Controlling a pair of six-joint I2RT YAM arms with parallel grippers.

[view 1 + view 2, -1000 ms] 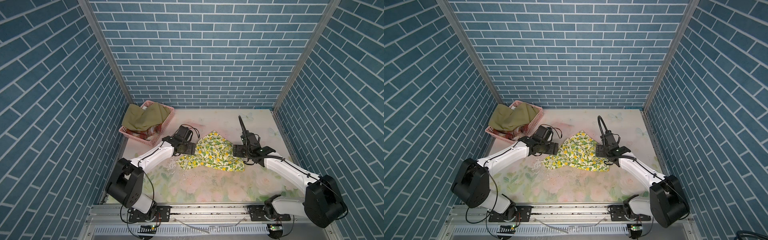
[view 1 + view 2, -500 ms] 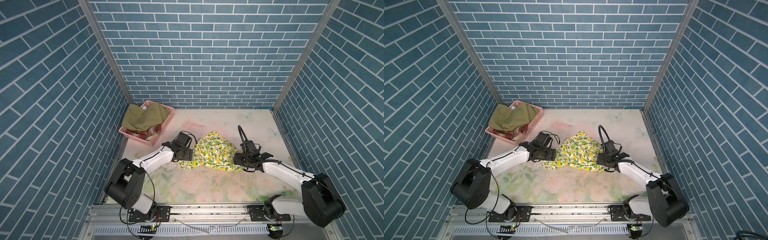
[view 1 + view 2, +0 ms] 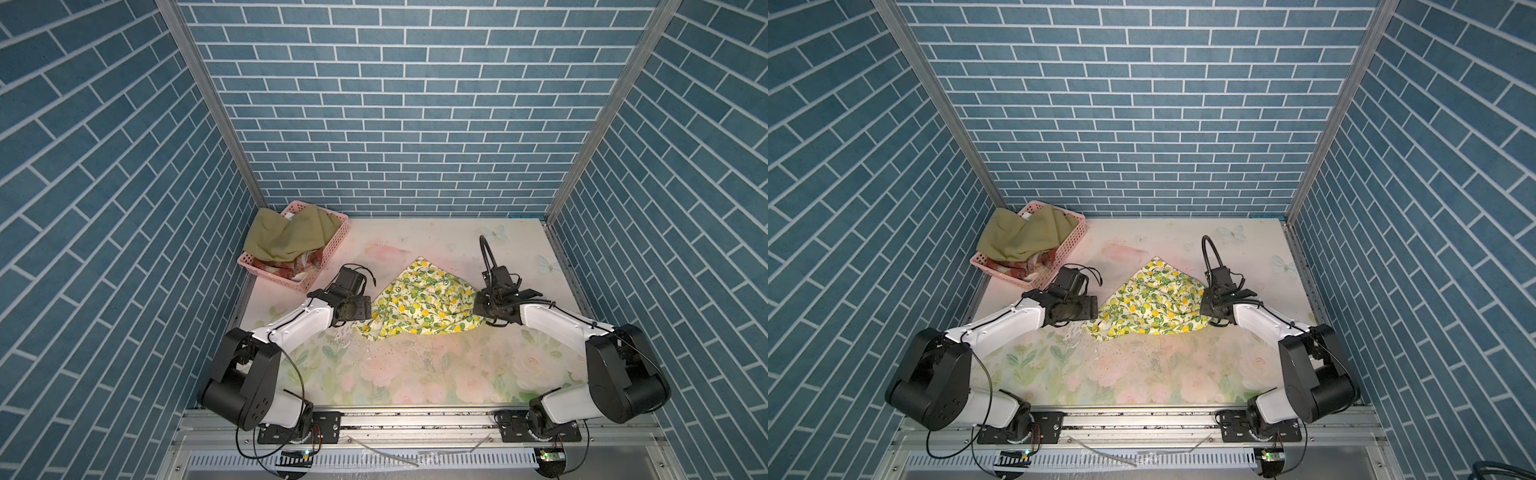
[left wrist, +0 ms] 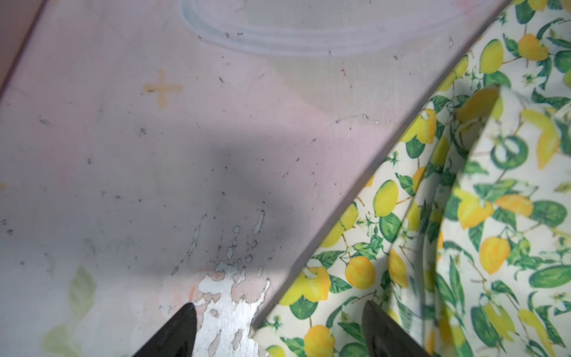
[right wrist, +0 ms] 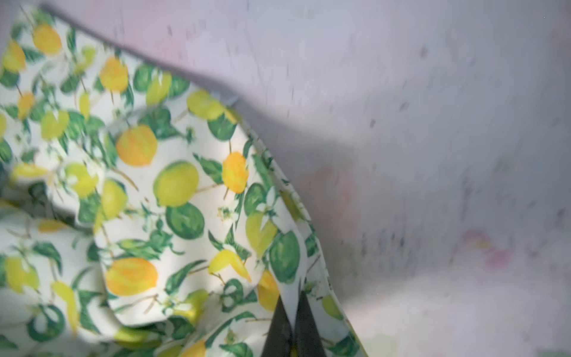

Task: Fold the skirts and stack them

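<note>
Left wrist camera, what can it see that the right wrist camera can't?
Only the left wrist view shows the left gripper, open, with one finger over the lemon skirt and the other over a chipped patch of the table covering. It also shows an orange cross mark. Only the right wrist view shows the right gripper, shut on the lemon skirt's edge. Both show the lemon skirt lying on the table covering.

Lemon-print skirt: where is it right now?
In both top views the lemon-print skirt lies crumpled mid-table, right of the pink basket, between the open left pincer and the right pincer, which is shut on its edge.
</note>
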